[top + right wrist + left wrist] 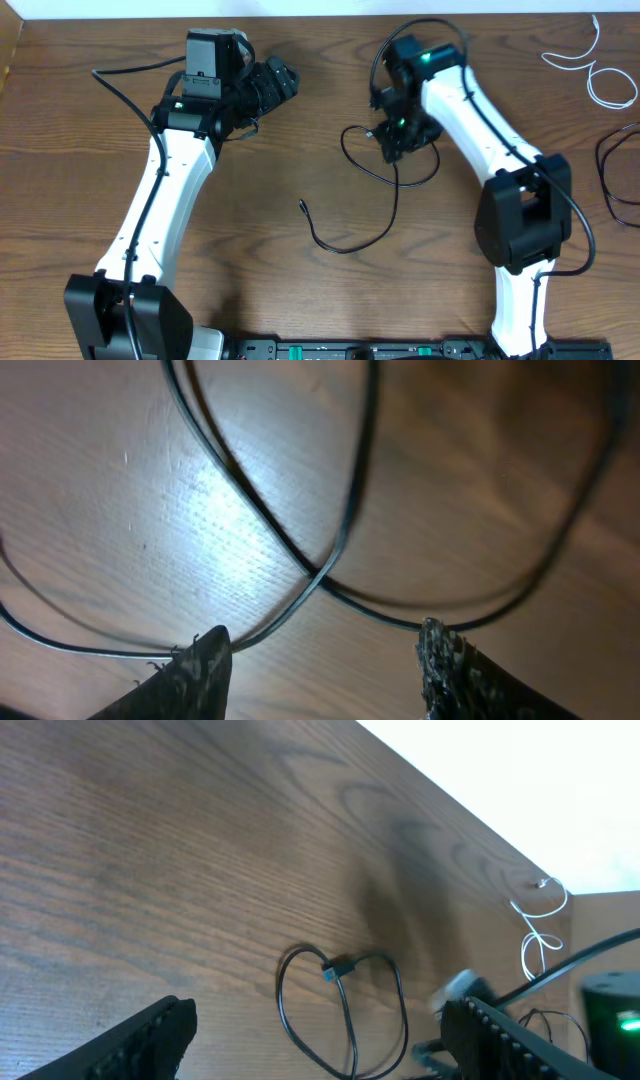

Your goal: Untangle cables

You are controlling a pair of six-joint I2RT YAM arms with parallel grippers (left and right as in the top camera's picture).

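Table (90, 190) is brown wood, and the black cable (396, 200) lies near its middle in loose loops that cross over themselves. One small plug (303, 207) at the cable's end rests on the wood on the side of the left arm. The white cable (592, 72) is well apart from it, at the far right corner, in small curls. The two do not touch each other.

The right gripper (393, 148) points down directly over the upper loops of the black cable. In the right wrist view its fingers (200, 675) stand moderately apart, and two strands of the cable cross on the wood just ahead of the tips. The fingers do not press on the strands, so this claw holds nothing.

The left gripper (285, 83) is a little left of the middle, well apart from both cables. In the left wrist view its jaws are wide and hold nothing. Beyond the tips a loop of the black cable shows, with a second plug (337, 966) that has a blue tip.
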